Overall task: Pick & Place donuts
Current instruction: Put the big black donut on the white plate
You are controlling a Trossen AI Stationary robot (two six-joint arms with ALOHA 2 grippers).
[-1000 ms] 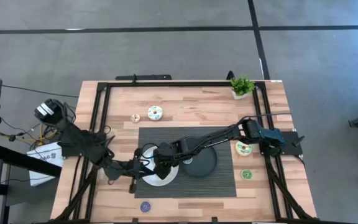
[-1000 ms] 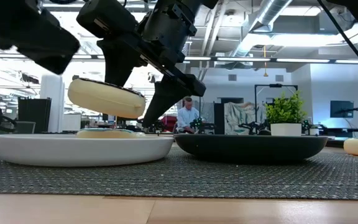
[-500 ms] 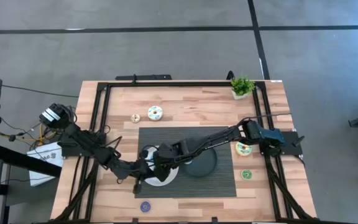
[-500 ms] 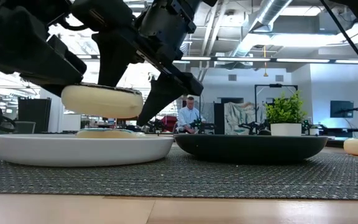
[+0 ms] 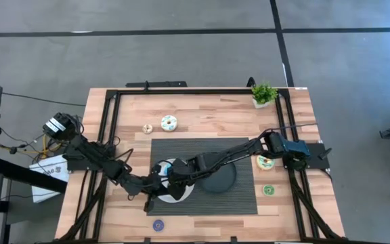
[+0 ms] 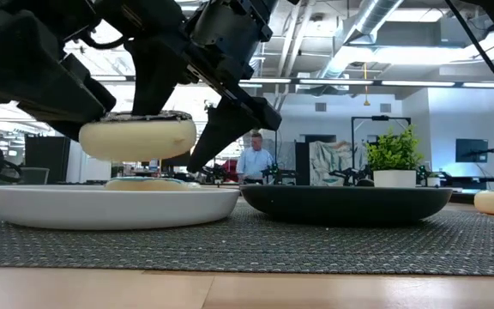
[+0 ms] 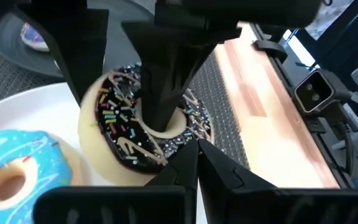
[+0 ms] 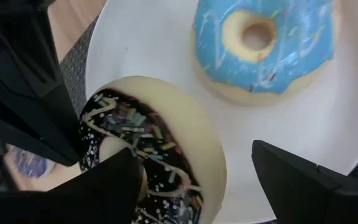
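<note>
1. The counter (image 5: 202, 108) carries a dark woven mat (image 5: 242, 152). The white plate (image 6: 110, 210) sits on the mat's end nearer the counter's left edge, and the black plate (image 5: 219, 179) is just beside it.
2. Both arms meet over the white plate. A second ago your left arm was already there, a little higher; it has since come down.
3. The right hand (image 8: 190, 163) is spread wide. One finger runs down through the hole of the chocolate donut (image 6: 135, 137), and the other stands clear of its outer edge, so it hooks the donut and does not pinch it.
4. The left hand (image 7: 196, 149) has its fingers drawn together, tips touching the donut's rim. You cannot tell whether it bears any weight.
5. The chocolate donut hung tilted a second ago. Now it sits level, just above the plate and apart from it, so I judge the set-down close.
6. The blue donut (image 8: 263, 43) already lies on the white plate, beside the drop spot.
7. A white-iced donut (image 5: 169, 123) and a pale green donut (image 5: 265, 161) wait on the counter.
</note>
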